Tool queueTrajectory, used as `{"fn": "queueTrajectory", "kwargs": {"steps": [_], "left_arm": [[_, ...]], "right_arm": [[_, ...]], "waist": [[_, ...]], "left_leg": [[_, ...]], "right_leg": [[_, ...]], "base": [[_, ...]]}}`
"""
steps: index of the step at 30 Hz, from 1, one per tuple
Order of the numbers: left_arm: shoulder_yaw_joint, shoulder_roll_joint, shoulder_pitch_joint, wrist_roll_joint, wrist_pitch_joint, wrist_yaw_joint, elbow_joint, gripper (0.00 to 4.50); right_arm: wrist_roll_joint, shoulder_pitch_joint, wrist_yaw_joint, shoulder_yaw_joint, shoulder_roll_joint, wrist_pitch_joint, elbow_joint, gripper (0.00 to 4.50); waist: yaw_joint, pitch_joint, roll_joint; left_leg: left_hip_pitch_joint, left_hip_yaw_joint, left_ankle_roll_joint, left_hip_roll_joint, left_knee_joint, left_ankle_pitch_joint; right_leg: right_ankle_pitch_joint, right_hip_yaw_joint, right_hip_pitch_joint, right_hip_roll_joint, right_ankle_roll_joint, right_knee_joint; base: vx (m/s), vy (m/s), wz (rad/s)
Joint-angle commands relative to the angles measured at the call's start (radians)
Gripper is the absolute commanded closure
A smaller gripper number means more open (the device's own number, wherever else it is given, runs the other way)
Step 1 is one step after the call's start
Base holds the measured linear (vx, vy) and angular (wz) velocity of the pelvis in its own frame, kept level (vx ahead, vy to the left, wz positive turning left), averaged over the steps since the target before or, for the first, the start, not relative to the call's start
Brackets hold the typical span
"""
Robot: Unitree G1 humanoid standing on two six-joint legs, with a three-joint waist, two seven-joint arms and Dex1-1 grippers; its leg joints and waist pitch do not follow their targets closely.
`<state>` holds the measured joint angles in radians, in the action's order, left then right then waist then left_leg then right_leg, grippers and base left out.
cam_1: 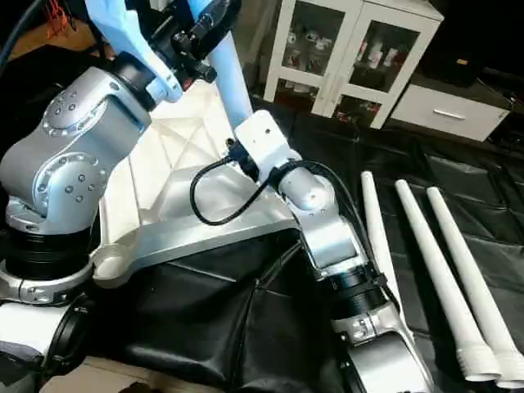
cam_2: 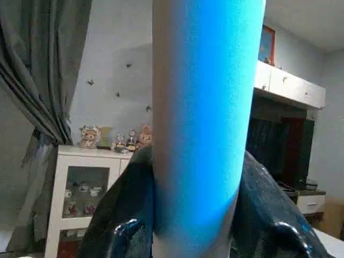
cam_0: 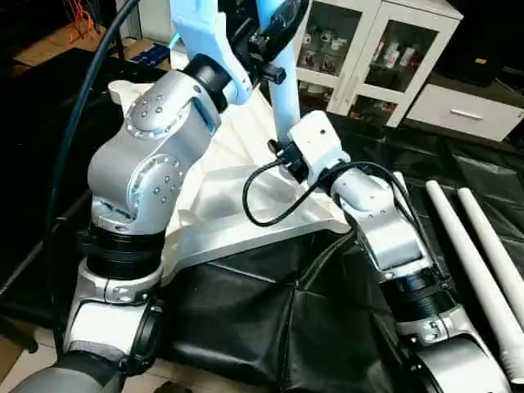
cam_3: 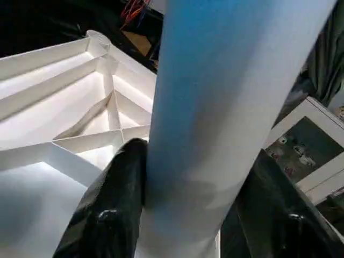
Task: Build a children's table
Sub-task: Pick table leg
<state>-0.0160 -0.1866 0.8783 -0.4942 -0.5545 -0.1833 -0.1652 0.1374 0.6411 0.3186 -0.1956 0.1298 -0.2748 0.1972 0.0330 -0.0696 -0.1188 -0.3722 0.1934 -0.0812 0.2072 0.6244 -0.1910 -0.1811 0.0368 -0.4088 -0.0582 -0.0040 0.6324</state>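
The white tabletop (cam_0: 246, 233) lies underside up on the black-covered surface, its ribs (cam_3: 64, 107) showing. One white leg (cam_0: 284, 102) stands upright over the tabletop's far part. High on that leg, my left gripper (cam_0: 274, 37) is shut on it, a black finger (cam_2: 123, 215) pressing on each side. Lower down, by the leg's foot, my right gripper (cam_1: 237, 151) is shut on it too, and a finger (cam_3: 113, 209) hugs each side of the tube. Where the leg's lower end meets the tabletop is hidden behind my right wrist. Three more legs (cam_1: 434, 270) lie side by side on the right.
A white glass-door cabinet (cam_1: 344, 57) and a white drawer unit (cam_0: 467, 110) stand behind the work surface. A black cable (cam_0: 82, 106) arcs along my left arm. The black cover (cam_0: 270, 311) hangs in folds over the near edge.
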Motion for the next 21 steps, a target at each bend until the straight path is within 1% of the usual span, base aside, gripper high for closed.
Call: {"fn": "queueTrajectory", "kwargs": {"steps": [1,4,5,7,10,11,12,14,15,16,17,18,19,21], "left_arm": [[-0.013,0.009,0.008,0.007,0.000,-0.016,-0.023,2.91],[-0.009,0.011,0.011,0.009,-0.001,-0.015,-0.025,2.91],[-0.008,0.012,0.012,0.010,0.001,-0.013,-0.025,2.56],[0.009,0.018,0.012,-0.038,-0.027,-0.035,-0.029,2.21],[0.009,0.012,0.008,-0.031,-0.037,-0.030,-0.034,2.12],[0.006,0.007,0.003,-0.032,-0.042,-0.039,-0.036,2.00],[0.006,0.006,0.000,-0.029,-0.043,-0.038,-0.037,1.86],[0.007,0.008,-0.001,-0.029,-0.042,-0.037,-0.037,1.79],[0.005,0.008,0.001,-0.019,-0.037,-0.031,-0.035,1.75],[0.003,0.008,0.001,-0.019,-0.043,-0.031,-0.034,1.61],[0.000,0.008,0.001,-0.020,-0.047,-0.033,-0.034,1.61],[-0.008,0.008,0.000,-0.019,-0.050,-0.041,-0.037,1.40],[-0.008,0.008,0.000,-0.019,-0.050,-0.041,-0.037,1.40],[-0.012,0.027,0.001,-0.054,-0.049,-0.082,-0.049,1.26]], "right_arm": [[0.000,0.011,0.011,0.011,0.010,-0.012,-0.003,2.54],[-0.002,0.010,0.012,0.011,0.011,-0.011,-0.002,2.56],[-0.003,0.011,0.011,0.010,0.011,-0.011,-0.001,2.57],[-0.005,0.012,0.007,0.017,0.014,-0.009,0.000,2.57],[-0.008,0.013,0.000,0.026,0.016,-0.010,0.002,2.58],[-0.011,0.016,-0.008,0.038,0.018,-0.011,0.007,2.59],[-0.016,0.020,-0.018,0.052,0.021,-0.013,0.016,2.60],[-0.023,0.025,-0.026,0.065,0.026,-0.016,0.025,2.61],[-0.034,0.032,-0.038,0.085,0.028,-0.023,0.037,2.61],[-0.042,0.037,-0.048,0.102,0.029,-0.029,0.047,2.61],[-0.047,0.040,-0.053,0.111,0.029,-0.031,0.052,2.61],[-0.060,0.047,-0.066,0.135,0.028,-0.037,0.065,2.62],[-0.060,0.047,-0.066,0.135,0.028,-0.037,0.065,2.62],[-0.114,0.061,-0.088,0.204,0.021,-0.053,0.099,2.62]], "waist": [[-0.002,0.081,0.037],[-0.002,0.081,0.036],[-0.003,0.082,0.036],[-0.002,0.081,0.036],[-0.002,0.082,0.037],[-0.002,0.082,0.037],[-0.001,0.081,0.042],[-0.001,0.081,0.040],[-0.001,0.081,0.043],[-0.001,0.081,0.041],[-0.002,0.081,0.041],[-0.001,0.081,0.041],[-0.002,0.081,0.040],[-0.002,0.082,0.039]], "left_leg": [[0.023,-0.010,-0.072,0.018,-0.071,-0.114],[0.023,-0.010,-0.070,0.018,-0.071,-0.110],[0.023,-0.011,-0.071,0.018,-0.071,-0.108],[0.022,-0.010,-0.070,0.017,-0.071,-0.106],[0.023,-0.010,-0.069,0.018,-0.070,-0.104],[0.022,-0.010,-0.069,0.018,-0.070,-0.105],[0.023,-0.010,-0.071,0.017,-0.071,-0.108],[0.024,-0.010,-0.073,0.017,-0.071,-0.114],[0.024,-0.010,-0.075,0.017,-0.071,-0.117],[0.024,-0.011,-0.076,0.017,-0.071,-0.121],[0.024,-0.010,-0.077,0.017,-0.071,-0.125],[0.024,-0.010,-0.077,0.016,-0.071,-0.128],[0.023,-0.010,-0.076,0.016,-0.071,-0.124],[0.023,-0.009,-0.069,0.015,-0.070,-0.117]], "right_leg": [[-0.001,-0.039,0.052,-0.050,-0.166,-0.048],[0.003,-0.039,0.052,-0.051,-0.166,-0.047],[0.005,-0.039,0.052,-0.050,-0.166,-0.047],[0.007,-0.039,0.053,-0.050,-0.168,-0.047],[0.013,-0.039,0.053,-0.050,-0.171,-0.046],[0.013,-0.039,0.053,-0.050,-0.171,-0.046],[0.009,-0.039,0.052,-0.050,-0.170,-0.046],[0.005,-0.038,0.052,-0.049,-0.169,-0.047],[0.002,-0.038,0.052,-0.049,-0.169,-0.047],[-0.003,-0.038,0.052,-0.049,-0.169,-0.048],[-0.008,-0.038,0.052,-0.049,-0.169,-0.048],[-0.015,-0.038,0.052,-0.049,-0.167,-0.049],[-0.012,-0.038,0.053,-0.049,-0.166,-0.048],[-0.003,-0.039,0.052,-0.049,-0.170,-0.048]], "base": [[0.000,0.000,0.00],[0.000,0.000,0.00],[0.000,0.000,0.00],[0.000,0.000,0.00],[0.000,0.000,0.00],[0.000,0.000,0.00],[0.000,0.000,0.00],[0.000,0.000,0.00],[0.000,0.000,0.00],[0.000,0.000,0.00],[0.000,0.000,0.00],[0.000,0.000,0.00],[0.000,0.000,0.00],[0.000,0.000,0.00]]}}
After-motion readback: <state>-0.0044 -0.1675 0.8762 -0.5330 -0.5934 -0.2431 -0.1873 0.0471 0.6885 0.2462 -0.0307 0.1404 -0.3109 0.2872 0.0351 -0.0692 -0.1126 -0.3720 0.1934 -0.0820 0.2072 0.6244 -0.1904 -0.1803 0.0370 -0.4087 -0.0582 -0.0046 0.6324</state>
